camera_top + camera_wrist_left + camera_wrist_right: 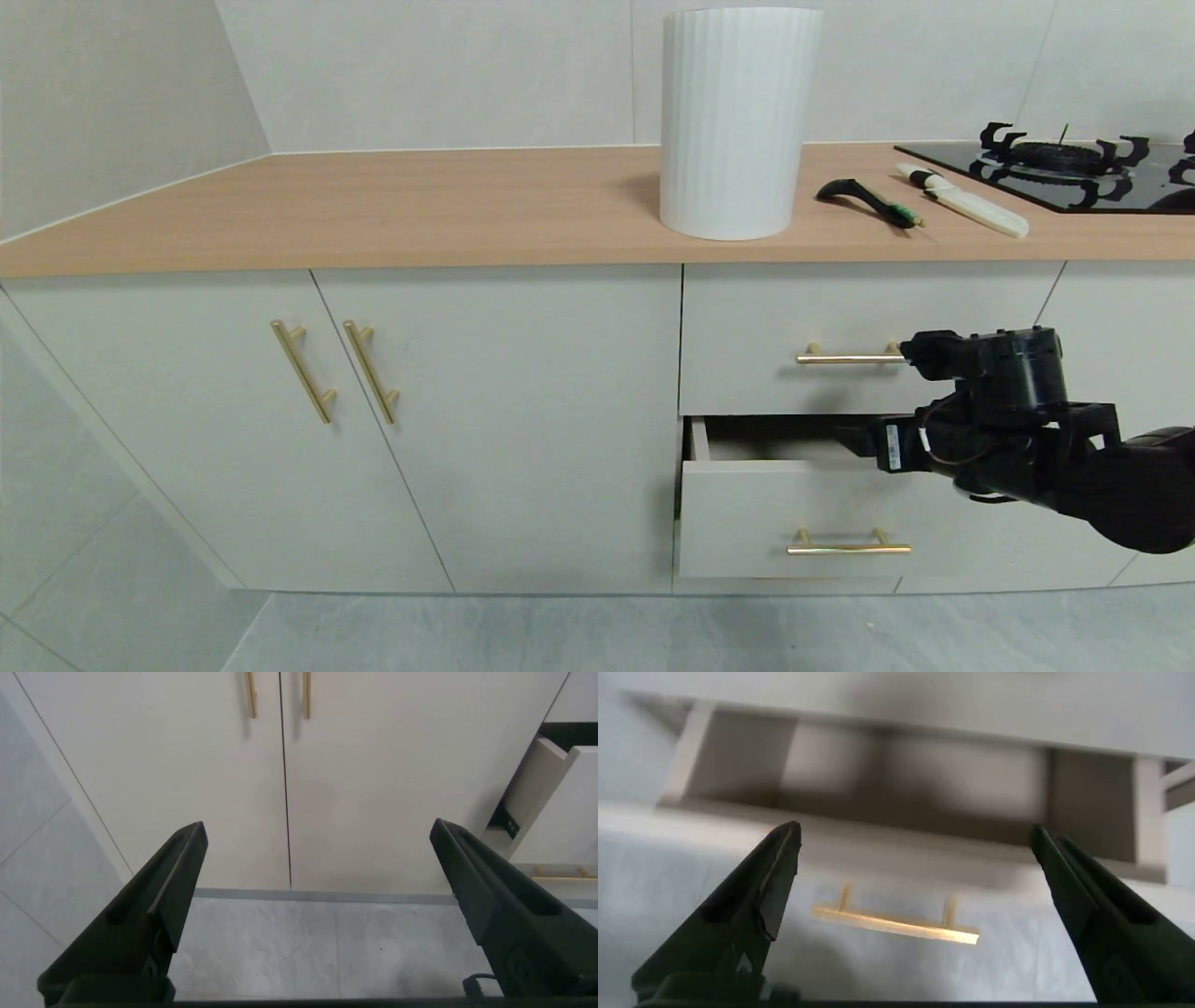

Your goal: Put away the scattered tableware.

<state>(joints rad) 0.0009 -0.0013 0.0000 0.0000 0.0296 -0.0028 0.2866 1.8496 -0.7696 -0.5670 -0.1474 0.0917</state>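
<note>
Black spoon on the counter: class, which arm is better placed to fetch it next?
Probably right: the right gripper hangs below the black spoon; the left gripper faces the cupboard doors.

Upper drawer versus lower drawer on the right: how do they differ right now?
The upper drawer is shut flush; the lower drawer is pulled out, its inside showing. The upper drawer sits just under the countertop, the lower drawer near the floor. Both have pale fronts and gold bar handles.
</note>
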